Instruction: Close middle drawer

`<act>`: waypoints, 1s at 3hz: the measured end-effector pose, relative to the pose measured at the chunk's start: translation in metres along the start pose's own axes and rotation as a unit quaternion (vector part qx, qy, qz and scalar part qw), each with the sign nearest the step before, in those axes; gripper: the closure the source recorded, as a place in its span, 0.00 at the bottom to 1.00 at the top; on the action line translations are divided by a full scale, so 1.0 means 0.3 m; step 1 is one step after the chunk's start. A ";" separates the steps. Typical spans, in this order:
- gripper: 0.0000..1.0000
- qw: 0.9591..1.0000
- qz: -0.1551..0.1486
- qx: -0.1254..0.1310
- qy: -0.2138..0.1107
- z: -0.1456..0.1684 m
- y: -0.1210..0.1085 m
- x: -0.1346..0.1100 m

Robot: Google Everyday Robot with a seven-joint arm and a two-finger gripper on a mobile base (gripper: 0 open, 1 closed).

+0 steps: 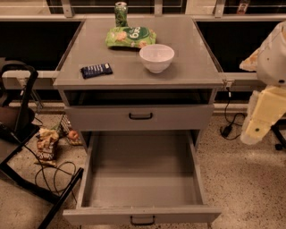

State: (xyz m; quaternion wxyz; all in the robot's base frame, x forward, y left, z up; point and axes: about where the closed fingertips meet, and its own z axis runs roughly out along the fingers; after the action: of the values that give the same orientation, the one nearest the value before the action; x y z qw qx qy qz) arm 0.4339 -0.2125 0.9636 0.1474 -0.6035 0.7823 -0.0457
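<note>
The middle drawer (140,179) of the grey cabinet (138,71) is pulled far out toward me and is empty inside. Its flat front with a small black handle (143,220) lies at the bottom edge of the view. The top drawer front (140,117) above it is shut. My gripper (261,118) is the cream end of the arm at the right edge. It hangs to the right of the cabinet, higher than the cabinet top, apart from the drawer and holding nothing.
On the cabinet top are a white bowl (156,57), a green chip bag (130,36), a green can (121,13) and a dark snack bar (96,69). A black chair frame (22,129), snack bags (46,147) and cables (53,172) lie on the floor at left.
</note>
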 end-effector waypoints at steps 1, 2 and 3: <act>0.00 1.000 0.007 0.000 -0.010 0.096 0.096 0.019; 0.00 0.999 0.019 0.005 -0.029 0.291 0.249 0.093; 0.00 0.999 0.023 -0.023 -0.033 0.621 0.427 0.201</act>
State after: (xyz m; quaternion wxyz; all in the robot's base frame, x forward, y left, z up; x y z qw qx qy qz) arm 0.3542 -0.2162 0.7438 0.1604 -0.5894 0.7917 -0.0039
